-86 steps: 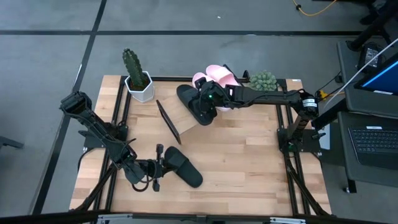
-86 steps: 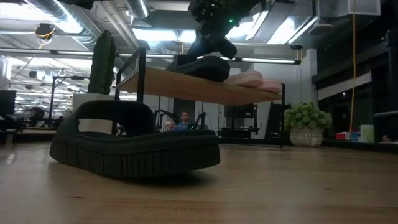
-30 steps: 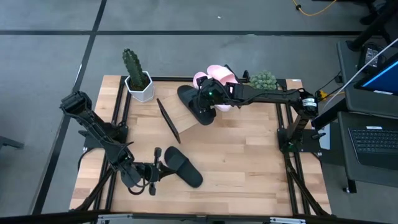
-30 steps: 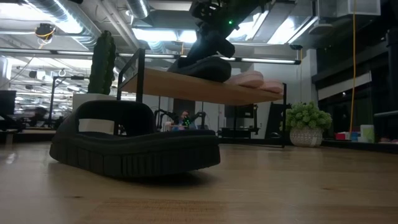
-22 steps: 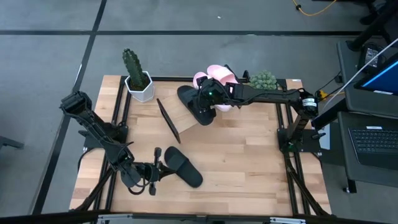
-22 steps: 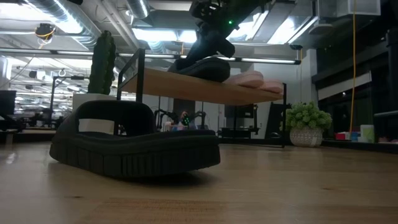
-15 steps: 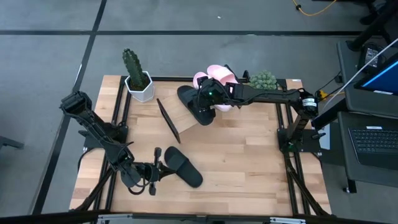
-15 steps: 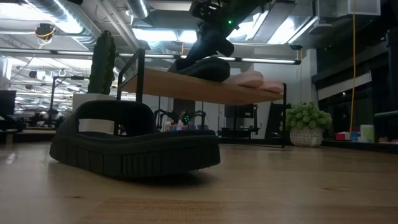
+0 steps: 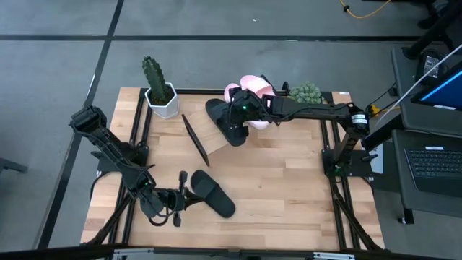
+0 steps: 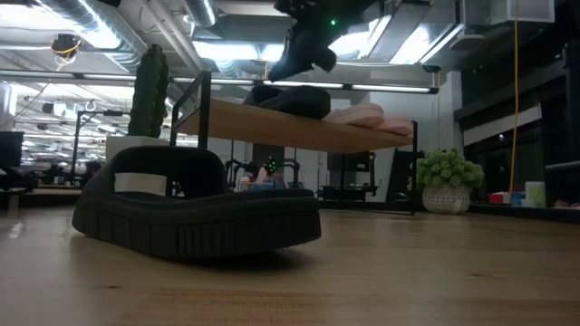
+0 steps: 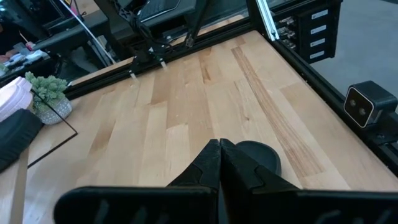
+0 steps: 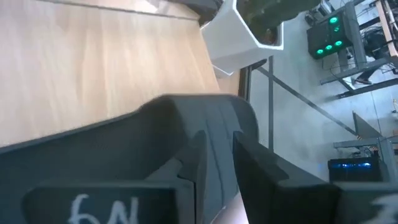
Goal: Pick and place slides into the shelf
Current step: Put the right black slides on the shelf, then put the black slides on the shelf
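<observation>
The shelf (image 9: 216,141) stands slanted at the table's far middle. On its board lie a black slide (image 9: 221,120) and, toward the right, two pink slides (image 9: 249,88) side by side. My right gripper (image 9: 240,110) reaches in from the right and is part open above the black slide's strap. A second black slide (image 9: 214,193) rests sole-down on the table at the near left. My left gripper (image 9: 182,195) is shut, with its tips (image 11: 219,152) well above that slide. My right gripper has the black slide's wide top strap (image 12: 205,124) below its two fingers (image 12: 280,186), by the strap's edge. It comes slanting down from the table's right. The slide lies with its sole on the shelf board (image 10: 272,127).
A cactus in a white pot (image 9: 159,90) stands left of the shelf. A small green plant (image 9: 307,92) stands at its right. The table's right half (image 9: 289,180) is bare wood.
My right gripper has risen a little above the shelf and rolled slightly. The black slide under it now sits lower and flatter on the board.
</observation>
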{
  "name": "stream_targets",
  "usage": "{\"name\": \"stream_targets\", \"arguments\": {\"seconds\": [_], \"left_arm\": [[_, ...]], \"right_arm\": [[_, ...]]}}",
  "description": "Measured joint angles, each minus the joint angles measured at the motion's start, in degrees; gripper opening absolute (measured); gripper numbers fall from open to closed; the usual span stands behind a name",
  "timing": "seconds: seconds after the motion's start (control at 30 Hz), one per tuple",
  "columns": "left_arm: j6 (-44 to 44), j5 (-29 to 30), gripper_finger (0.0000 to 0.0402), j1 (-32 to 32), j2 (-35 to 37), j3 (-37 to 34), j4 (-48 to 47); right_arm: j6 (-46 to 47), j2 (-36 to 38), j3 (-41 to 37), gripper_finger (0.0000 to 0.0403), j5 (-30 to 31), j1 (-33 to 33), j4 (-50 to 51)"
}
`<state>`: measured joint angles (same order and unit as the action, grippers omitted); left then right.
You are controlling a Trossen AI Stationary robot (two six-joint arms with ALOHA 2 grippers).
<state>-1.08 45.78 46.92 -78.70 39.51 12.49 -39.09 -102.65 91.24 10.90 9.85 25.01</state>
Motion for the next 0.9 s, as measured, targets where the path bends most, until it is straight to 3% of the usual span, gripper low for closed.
{"name": "stream_targets", "arguments": {"seconds": [0.43, 0.67, 0.9], "left_arm": [[0.17, 0.01, 0.0, 0.0, 0.0, 0.0, 0.0], [0.16, 0.02, 0.0, -0.02, 0.0, 0.0, -0.02], [-1.4, 0.02, 0.0, -0.01, 0.0, 0.0, -0.02]], "right_arm": [[4.96, 0.04, 9.34, 0.0077, 0.02, -3.6, 13.23], [10.92, 0.17, 17.49, 0.0009, 0.22, -6.6, 22.9], [19.05, 0.33, 14.79, 0.0005, 4.22, -12.91, 26.57]]}}
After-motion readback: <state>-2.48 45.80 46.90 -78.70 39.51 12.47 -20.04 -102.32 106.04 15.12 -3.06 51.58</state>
